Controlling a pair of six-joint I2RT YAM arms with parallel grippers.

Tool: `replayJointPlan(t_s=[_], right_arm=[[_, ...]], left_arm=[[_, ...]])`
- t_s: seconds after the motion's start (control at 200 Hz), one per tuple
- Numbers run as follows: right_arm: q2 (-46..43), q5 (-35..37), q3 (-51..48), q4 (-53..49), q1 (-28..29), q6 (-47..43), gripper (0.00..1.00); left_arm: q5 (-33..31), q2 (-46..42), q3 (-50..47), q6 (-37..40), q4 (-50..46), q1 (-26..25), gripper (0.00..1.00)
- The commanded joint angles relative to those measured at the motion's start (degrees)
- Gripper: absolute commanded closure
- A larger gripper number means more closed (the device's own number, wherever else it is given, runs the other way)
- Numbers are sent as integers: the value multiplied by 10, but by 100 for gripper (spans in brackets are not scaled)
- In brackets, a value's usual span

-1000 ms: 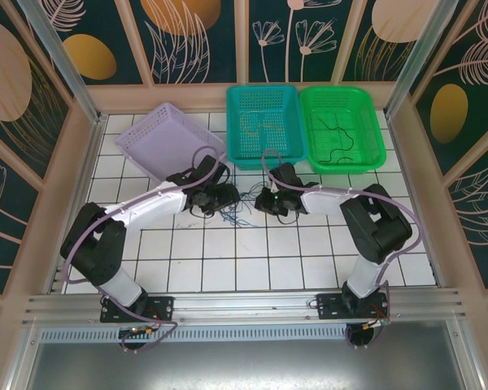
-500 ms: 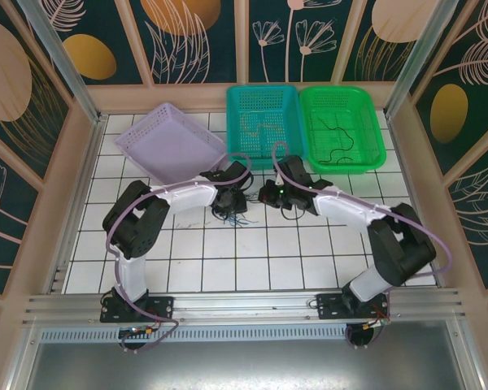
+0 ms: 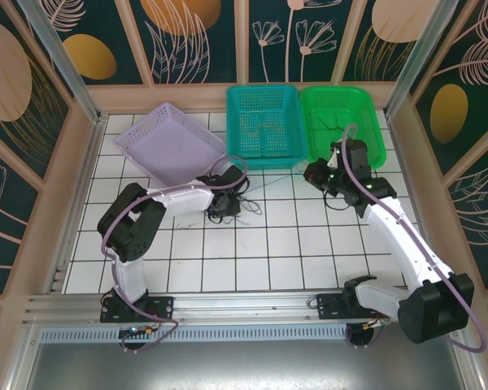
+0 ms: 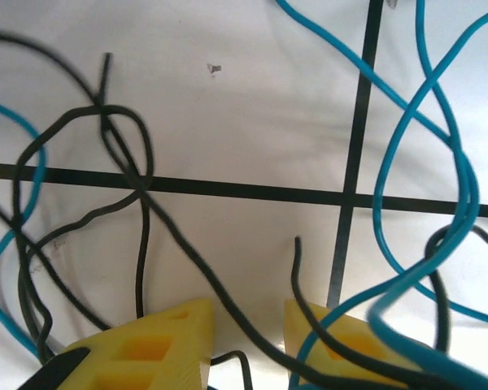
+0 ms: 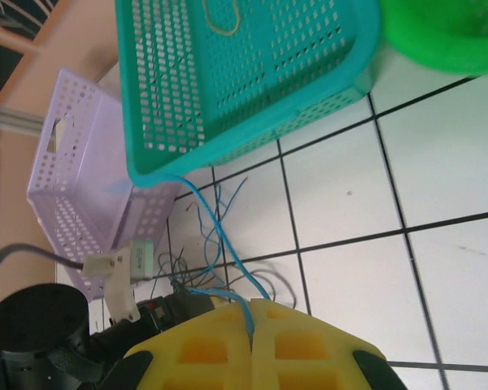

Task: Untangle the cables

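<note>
Teal basket [image 3: 264, 154] holds pale cable [image 3: 256, 127], green basket [image 3: 376, 154] dark cable [image 3: 327, 122]. R wrist cam: right gripper [image 5: 251, 313] clamped on blue cable [image 5: 220, 227]; L cam: left gripper [image 4: 248, 325] parted over tangle [image 4: 138, 187].

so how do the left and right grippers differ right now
The left gripper has its fingers apart, with a black cable lying across the gap. The right gripper is shut on a blue cable. The left gripper is down over the tangle by the lilac basket. The right gripper is off by the green basket, and the blue cable stretches from it back toward the tangle. Both have yellow fingers.
</note>
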Motion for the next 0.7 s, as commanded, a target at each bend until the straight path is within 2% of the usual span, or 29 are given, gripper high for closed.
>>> replayJointPlan(t_s=[0.0, 0.225, 0.415, 0.576, 0.696], right_arm=[[-31, 37, 48, -46, -29, -21, 100], [-57, 118, 119, -73, -57, -15, 100], [-54, 204, 179, -100, -65, -48, 100], [-46, 253, 231, -107, -80, -72, 100], [-32, 255, 269, -90, -87, -84, 100]], left_arm=[[-22, -9, -18, -14, -36, 5, 72], [-22, -16, -28, -18, -36, 4, 72], [-23, -19, -26, -17, -39, 4, 71], [-22, -19, -26, -16, -40, 4, 71], [-22, -20, -27, -16, -41, 4, 71]])
